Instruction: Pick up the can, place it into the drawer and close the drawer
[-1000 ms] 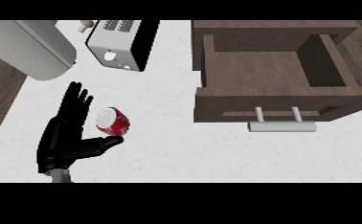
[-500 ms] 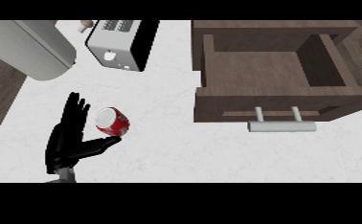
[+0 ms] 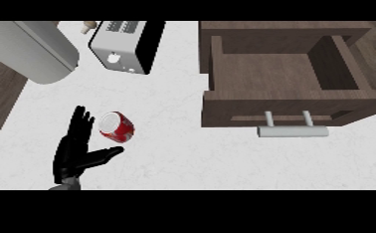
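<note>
A red can (image 3: 116,126) with a silver end stands upright on the white counter at the lower left. My left hand (image 3: 73,155) is beside it, open, with the fingers straight and pointing up and the thumb spread out to the right. The can sits just right of the fingers and above the thumb, in the gap between them, and nothing is curled round it. At the right the brown wooden drawer (image 3: 220,102) stands pulled open, its inside bare, with a pale bar handle (image 3: 292,130) on its front. My right hand does not show.
A white and black toaster (image 3: 125,45) stands at the back, left of the drawer. A large grey rounded object (image 3: 33,50) fills the upper left corner. A small beige knob (image 3: 89,26) sits between them. Bare counter (image 3: 169,147) separates can and drawer.
My left hand has slid a little toward the lower edge. The can, as before, shows its whole silver end.
</note>
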